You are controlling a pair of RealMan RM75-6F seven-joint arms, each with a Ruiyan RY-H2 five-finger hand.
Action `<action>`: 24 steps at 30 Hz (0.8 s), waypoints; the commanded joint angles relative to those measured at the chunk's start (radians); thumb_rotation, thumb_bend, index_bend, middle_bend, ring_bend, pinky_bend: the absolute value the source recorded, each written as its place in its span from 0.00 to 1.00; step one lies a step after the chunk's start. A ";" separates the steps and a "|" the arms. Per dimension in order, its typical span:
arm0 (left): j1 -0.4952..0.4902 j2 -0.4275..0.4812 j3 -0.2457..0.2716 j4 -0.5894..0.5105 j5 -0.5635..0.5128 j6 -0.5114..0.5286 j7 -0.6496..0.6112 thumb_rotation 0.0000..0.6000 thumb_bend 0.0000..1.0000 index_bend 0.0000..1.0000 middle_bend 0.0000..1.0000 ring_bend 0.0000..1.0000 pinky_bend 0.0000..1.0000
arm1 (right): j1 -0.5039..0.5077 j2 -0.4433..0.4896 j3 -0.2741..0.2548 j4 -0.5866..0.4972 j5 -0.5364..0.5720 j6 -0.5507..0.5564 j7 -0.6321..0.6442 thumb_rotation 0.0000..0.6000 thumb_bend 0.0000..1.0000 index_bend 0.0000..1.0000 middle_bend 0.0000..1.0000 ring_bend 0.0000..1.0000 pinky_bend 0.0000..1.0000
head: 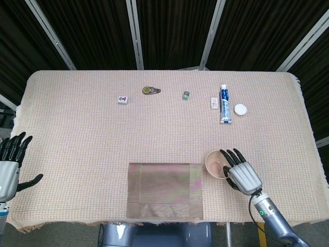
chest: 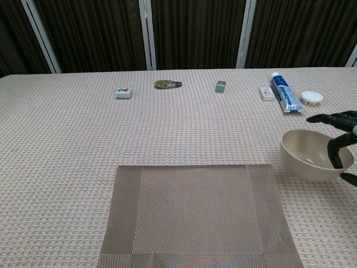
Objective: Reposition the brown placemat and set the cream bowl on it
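1 cream bowl (chest: 308, 157), tilted, held by right hand (head: 241, 175).

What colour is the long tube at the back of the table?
The long toothpaste tube is blue and white with a white cap, clearest in the chest view.

My head view looks steeply down from high, taking in the whole counter (head: 77, 134). My chest view sits low at the 6 o'clock edge, facing 12 o'clock, closer. Both share the placemat (head: 164, 189) and far items.
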 commanded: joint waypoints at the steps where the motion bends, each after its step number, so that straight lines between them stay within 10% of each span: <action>1: 0.001 0.003 0.000 -0.002 0.001 0.002 -0.004 1.00 0.00 0.00 0.00 0.00 0.00 | 0.013 0.022 0.039 -0.004 0.008 0.042 0.044 1.00 0.40 0.76 0.01 0.00 0.00; 12: 0.000 0.008 0.000 -0.007 -0.004 -0.001 -0.015 1.00 0.00 0.00 0.00 0.00 0.00 | 0.089 0.087 0.203 0.048 0.233 -0.042 0.026 1.00 0.40 0.76 0.01 0.00 0.00; 24: -0.009 0.007 -0.009 -0.004 -0.032 -0.019 -0.018 1.00 0.00 0.00 0.00 0.00 0.00 | 0.221 -0.069 0.300 0.440 0.544 -0.293 -0.007 1.00 0.40 0.76 0.02 0.00 0.00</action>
